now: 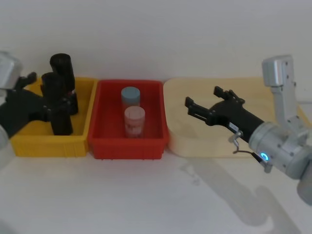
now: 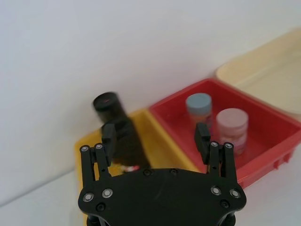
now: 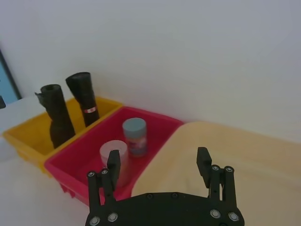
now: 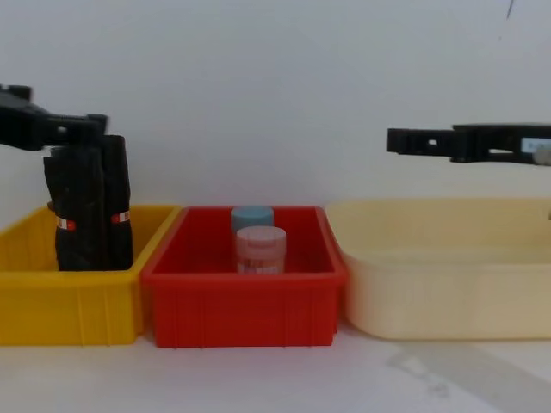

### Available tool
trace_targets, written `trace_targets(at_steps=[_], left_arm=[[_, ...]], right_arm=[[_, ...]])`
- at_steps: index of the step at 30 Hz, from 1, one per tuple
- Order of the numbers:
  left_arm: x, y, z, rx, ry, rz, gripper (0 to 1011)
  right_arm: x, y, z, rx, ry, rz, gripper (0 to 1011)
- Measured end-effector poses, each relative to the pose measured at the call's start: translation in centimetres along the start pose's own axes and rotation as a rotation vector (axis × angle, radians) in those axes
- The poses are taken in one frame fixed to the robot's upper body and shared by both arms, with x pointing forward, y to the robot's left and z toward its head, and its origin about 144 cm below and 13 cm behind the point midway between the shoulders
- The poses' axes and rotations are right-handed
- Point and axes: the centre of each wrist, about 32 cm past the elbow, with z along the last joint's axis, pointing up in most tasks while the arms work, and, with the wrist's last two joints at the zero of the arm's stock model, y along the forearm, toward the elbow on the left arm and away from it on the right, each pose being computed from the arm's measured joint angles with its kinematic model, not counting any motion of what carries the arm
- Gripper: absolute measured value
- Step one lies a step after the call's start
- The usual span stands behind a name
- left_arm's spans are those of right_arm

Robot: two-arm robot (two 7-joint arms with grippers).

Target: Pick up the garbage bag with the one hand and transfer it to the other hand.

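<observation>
Two alike black crinkly rolls stand upright in the yellow bin. The nearer one, the garbage bag, has a red-and-white band low down; the other roll stands behind it. My left gripper is open, level with the bag's top. In the left wrist view a roll sits by one of its fingers, and I cannot tell whether they touch. Above the cream tray my right gripper hangs open and holds nothing; its arm's joint has a blue light ring.
A red bin stands between the yellow bin and the cream tray. It holds a blue-lidded jar and a pink jar. A white wall stands close behind all three containers. White tabletop lies in front.
</observation>
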Motion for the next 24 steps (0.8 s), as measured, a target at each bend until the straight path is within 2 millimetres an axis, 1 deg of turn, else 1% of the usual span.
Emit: trace_targets(at_steps=[5, 12, 14, 24], left_arm=[[1.9, 0.8, 0.0, 0.034, 0.047, 0.035, 1001], [3.8, 1.0, -0.7, 0.075, 0.114, 0.064, 1001], [4.3, 0.9, -1.1, 0.086, 0.139, 0.069, 1001], [5.5, 0.0, -3.0, 0.124, 0.220, 0.066, 1001]], right_arm=[[0.0, 1.3, 0.6, -0.005, 0.007, 0.031, 1000], [0.0, 3.5, 1.0, -0.016, 0.019, 0.069, 1000], [-0.1, 3.8, 1.0, -0.018, 0.020, 0.073, 999], [-0.3, 5.5, 1.1, -0.037, 0.001, 0.082, 1000]])
